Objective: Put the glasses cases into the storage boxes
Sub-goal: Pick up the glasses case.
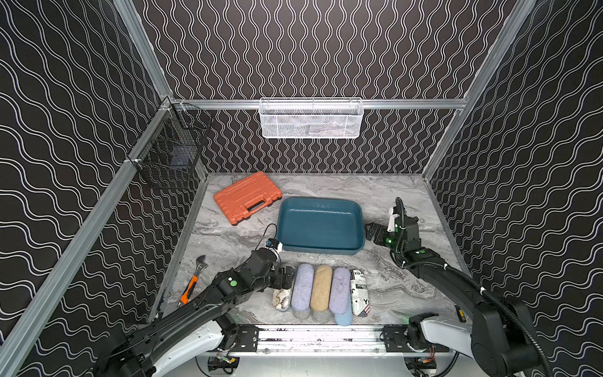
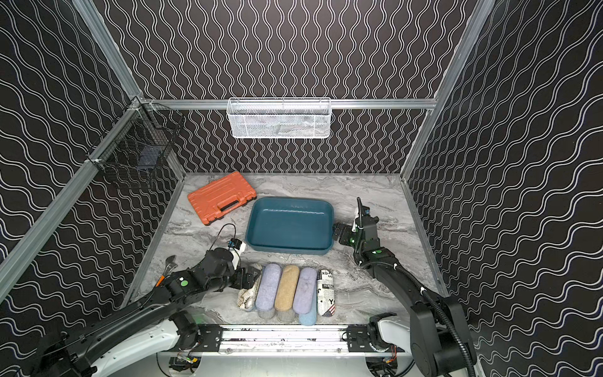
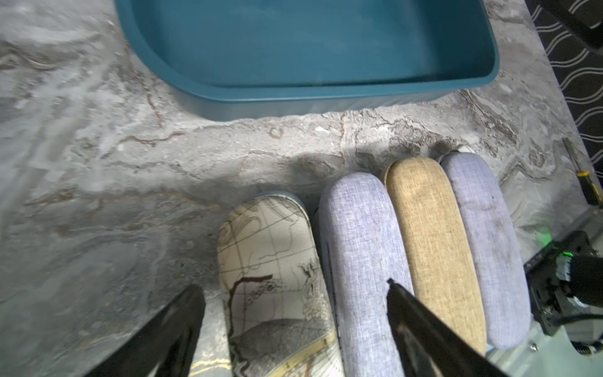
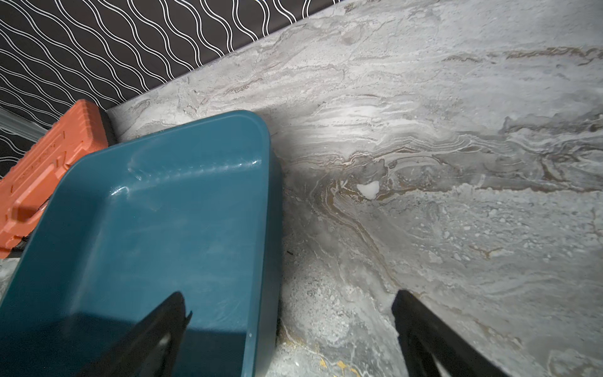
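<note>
Left gripper (image 3: pixel 292 286): jaws parted, gripping nothing, straddling map-printed glasses case (image 3: pixel 267 248) at end of case row (image 1: pixel 321 287) on marble table (image 3: pixel 98 163), near teal tray (image 3: pixel 326 94). Right gripper (image 4: pixel 290 294): parted, over tray's side rim.

Three walls (image 1: pixel 310 49) enclose the space, black and covered in white wavy double lines. Aluminium frame rails (image 1: pixel 408 103) run along the corners and across the rear wall. A white mesh basket (image 1: pixel 310 119) hangs from the rear rail; a black wire basket (image 1: pixel 169 153) hangs at the left rear corner. The surface (image 1: pixel 391 196) is grey marble-patterned with brownish veins, and a bright glare patch (image 4: pixel 352 114) shows on it in the right wrist view.
</note>
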`<action>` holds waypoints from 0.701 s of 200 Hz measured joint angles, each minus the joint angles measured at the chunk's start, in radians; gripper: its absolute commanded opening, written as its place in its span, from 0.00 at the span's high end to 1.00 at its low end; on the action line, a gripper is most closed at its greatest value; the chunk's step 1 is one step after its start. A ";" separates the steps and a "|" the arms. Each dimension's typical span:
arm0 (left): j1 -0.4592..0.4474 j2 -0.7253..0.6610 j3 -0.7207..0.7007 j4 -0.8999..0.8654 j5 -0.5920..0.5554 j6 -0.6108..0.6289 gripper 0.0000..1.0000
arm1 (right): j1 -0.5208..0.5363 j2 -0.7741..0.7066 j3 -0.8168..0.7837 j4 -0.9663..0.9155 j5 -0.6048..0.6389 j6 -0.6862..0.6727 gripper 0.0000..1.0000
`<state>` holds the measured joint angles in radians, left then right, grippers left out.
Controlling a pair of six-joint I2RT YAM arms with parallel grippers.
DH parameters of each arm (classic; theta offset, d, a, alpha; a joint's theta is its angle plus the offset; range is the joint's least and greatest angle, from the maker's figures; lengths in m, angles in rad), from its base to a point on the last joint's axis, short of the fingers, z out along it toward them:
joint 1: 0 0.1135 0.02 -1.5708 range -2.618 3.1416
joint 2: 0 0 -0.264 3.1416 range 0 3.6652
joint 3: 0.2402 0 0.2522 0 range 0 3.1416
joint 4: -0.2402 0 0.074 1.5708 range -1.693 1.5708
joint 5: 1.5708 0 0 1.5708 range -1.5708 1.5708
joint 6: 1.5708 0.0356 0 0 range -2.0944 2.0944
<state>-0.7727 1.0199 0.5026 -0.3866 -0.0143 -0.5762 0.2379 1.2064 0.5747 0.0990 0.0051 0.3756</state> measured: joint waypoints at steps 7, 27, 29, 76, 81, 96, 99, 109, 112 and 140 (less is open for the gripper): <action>0.000 0.007 -0.003 0.002 0.005 0.000 0.10 | -0.002 0.002 -0.002 0.002 -0.003 0.002 0.00; 0.000 0.025 -0.016 0.007 0.023 0.000 0.10 | -0.002 0.003 -0.009 0.006 -0.007 0.002 0.00; 0.000 0.026 -0.018 0.009 0.023 -0.001 0.10 | -0.003 0.003 -0.010 0.006 -0.007 0.002 0.00; -0.002 0.050 -0.056 0.040 0.025 -0.030 0.10 | -0.005 0.004 -0.021 0.021 -0.007 0.002 0.00; -0.002 0.053 -0.058 0.043 0.024 -0.031 0.11 | -0.005 0.005 -0.021 0.023 -0.007 0.002 0.00; -0.002 0.058 -0.063 0.049 0.024 -0.032 0.13 | -0.006 0.008 -0.021 0.027 -0.007 0.002 0.00; -0.002 0.059 -0.064 0.051 0.024 -0.034 0.13 | -0.006 0.009 -0.021 0.029 -0.007 0.002 0.00; -0.003 0.059 -0.070 0.057 0.022 -0.040 0.15 | -0.006 0.013 -0.023 0.031 -0.009 0.002 0.00; -0.004 0.059 -0.072 0.058 0.022 -0.045 0.15 | -0.007 0.015 -0.024 0.032 -0.011 0.002 0.00; -0.006 0.066 -0.085 0.074 0.022 -0.050 0.22 | -0.010 0.021 -0.024 0.033 -0.014 0.002 0.00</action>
<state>-0.7792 1.0859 0.4179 -0.3122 0.0074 -0.6258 0.2279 1.2278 0.5503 0.1322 -0.0093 0.3779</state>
